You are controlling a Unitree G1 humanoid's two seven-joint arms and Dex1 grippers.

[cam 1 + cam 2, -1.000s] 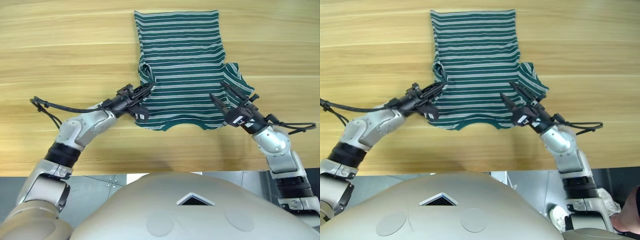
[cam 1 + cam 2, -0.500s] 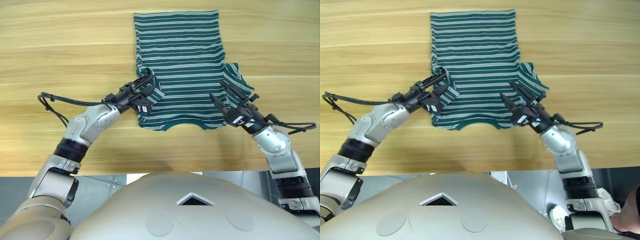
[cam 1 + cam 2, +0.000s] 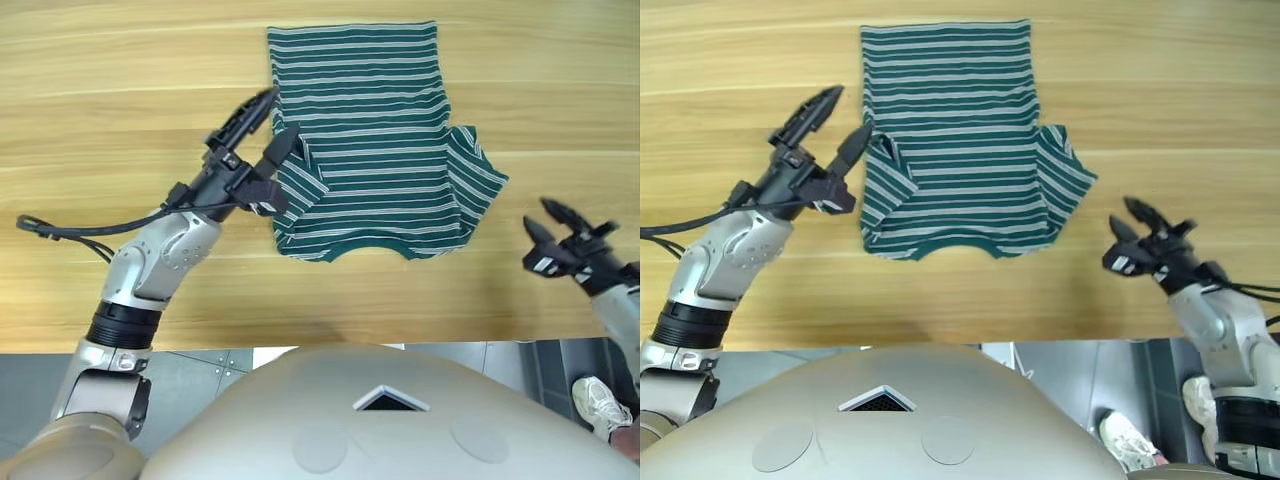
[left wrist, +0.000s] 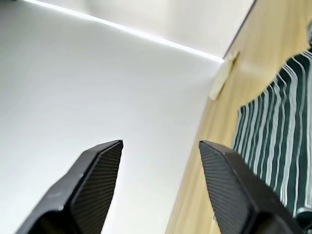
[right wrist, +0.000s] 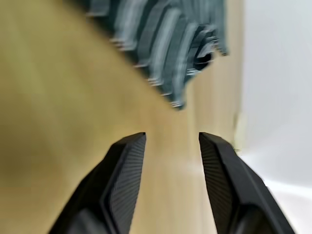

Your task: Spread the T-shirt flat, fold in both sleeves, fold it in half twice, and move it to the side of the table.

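T-shirt (image 3: 365,130) lay on table (image 3: 120,100); left sleeve (image 3: 300,180) folded, right sleeve (image 3: 478,175) not yet. Left end effector (image 3: 282,112), right end effector (image 3: 539,213) stood apart, empty. Next, probably: pinch right sleeve, fold inward.

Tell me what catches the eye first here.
A green striped T-shirt lies on the table, left sleeve folded in, right sleeve sticking out. The left gripper hangs open by its left edge; the right gripper, open too, is apart from it just right of the right sleeve.
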